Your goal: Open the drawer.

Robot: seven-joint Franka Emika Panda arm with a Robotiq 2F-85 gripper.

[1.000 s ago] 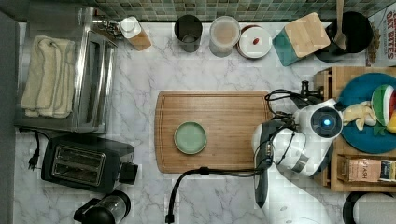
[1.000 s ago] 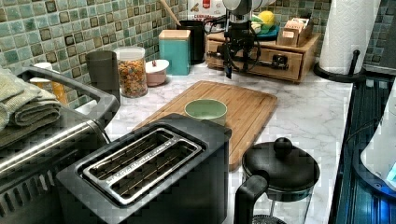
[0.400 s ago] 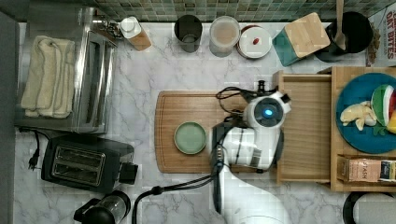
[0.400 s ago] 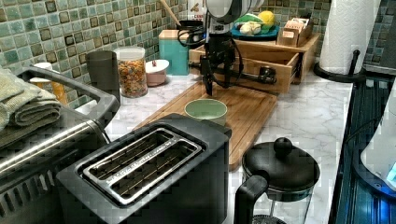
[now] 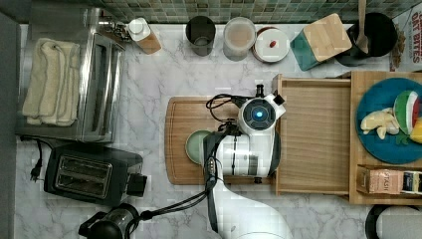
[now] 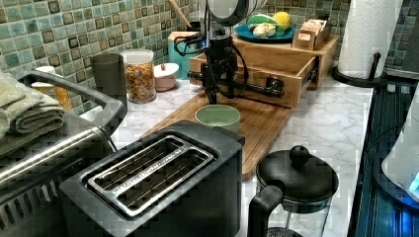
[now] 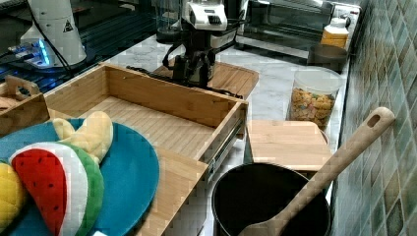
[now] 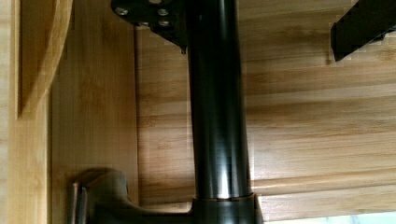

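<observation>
The drawer [image 5: 311, 137] stands pulled out over the board [image 5: 184, 119]; the gripper [image 6: 217, 89] straddles its handle [image 6: 257, 89], grip uncertain.

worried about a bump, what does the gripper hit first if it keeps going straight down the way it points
Probably the cutting board: the gripper points down at the drawer handle, with the board's wood right beneath it, though depth is unclear.

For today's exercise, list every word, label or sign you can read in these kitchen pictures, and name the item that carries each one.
"OAT BITES": on the box at the top view's upper right edge.
The carton in the wooden organiser bears print too blurred to read.
The robot base bears a small triangle mark, no legible words.
</observation>
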